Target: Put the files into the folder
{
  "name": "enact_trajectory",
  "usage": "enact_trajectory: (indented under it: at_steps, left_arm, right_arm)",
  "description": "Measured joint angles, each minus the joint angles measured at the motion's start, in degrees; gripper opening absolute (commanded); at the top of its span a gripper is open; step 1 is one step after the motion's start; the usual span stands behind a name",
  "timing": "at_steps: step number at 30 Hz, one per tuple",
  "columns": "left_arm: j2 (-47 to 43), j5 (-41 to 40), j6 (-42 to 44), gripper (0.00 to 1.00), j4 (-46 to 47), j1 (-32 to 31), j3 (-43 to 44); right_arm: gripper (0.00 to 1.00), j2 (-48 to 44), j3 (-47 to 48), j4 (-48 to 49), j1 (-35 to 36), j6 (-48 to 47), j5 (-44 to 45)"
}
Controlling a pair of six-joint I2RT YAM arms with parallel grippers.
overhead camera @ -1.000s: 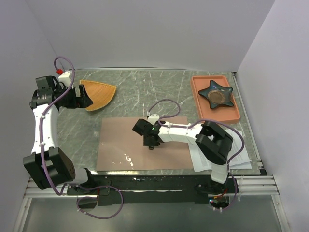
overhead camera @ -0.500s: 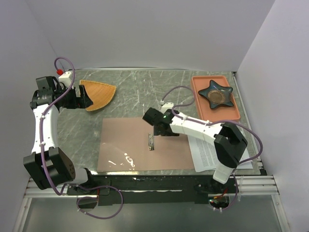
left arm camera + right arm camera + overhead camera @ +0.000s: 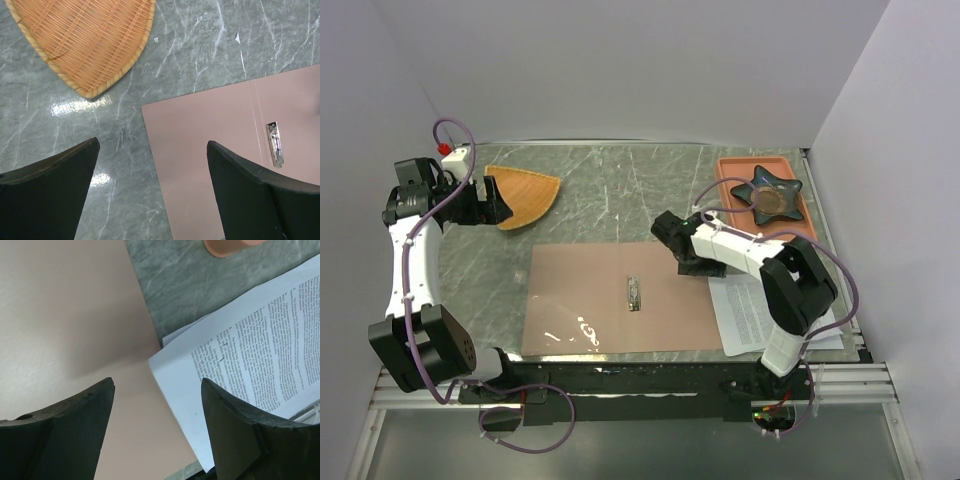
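The pinkish-brown folder [image 3: 590, 300] lies open and flat on the marble table, with a small metal clip [image 3: 633, 294] on its crease. It also shows in the left wrist view [image 3: 215, 135] and the right wrist view [image 3: 65, 330]. The files [image 3: 752, 318], white printed sheets, lie at the folder's right edge, overlapping it a little; they also show in the right wrist view [image 3: 260, 355]. My right gripper [image 3: 688, 262] is open and empty above the folder's right edge, next to the sheets. My left gripper [image 3: 503, 211] is open and empty at the far left, near the orange plate.
An orange woven fan-shaped plate [image 3: 525, 195] lies at the back left. A salmon tray [image 3: 732, 200] with a dark star-shaped dish [image 3: 767, 195] sits at the back right. The table's front edge runs just below the folder and sheets.
My right gripper has moved from the folder's middle to its right edge, toward the sheets, leaving the metal clip on the crease. The left arm has not moved.
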Motion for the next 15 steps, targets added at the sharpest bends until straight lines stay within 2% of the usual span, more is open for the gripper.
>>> enact_trajectory:
  at_steps: [10, 15]
  left_arm:
    - [0.0, 0.44, 0.0, 0.96, 0.24, 0.0, -0.85]
    - [0.0, 0.66, 0.0, 0.96, 0.46, 0.0, -1.68]
  right_arm:
    - [0.72, 5.03, -0.07, 2.34, -4.07, -2.6, -1.53]
    - [0.66, 5.14, -1.29, 3.39, -5.29, -3.26, -1.79]
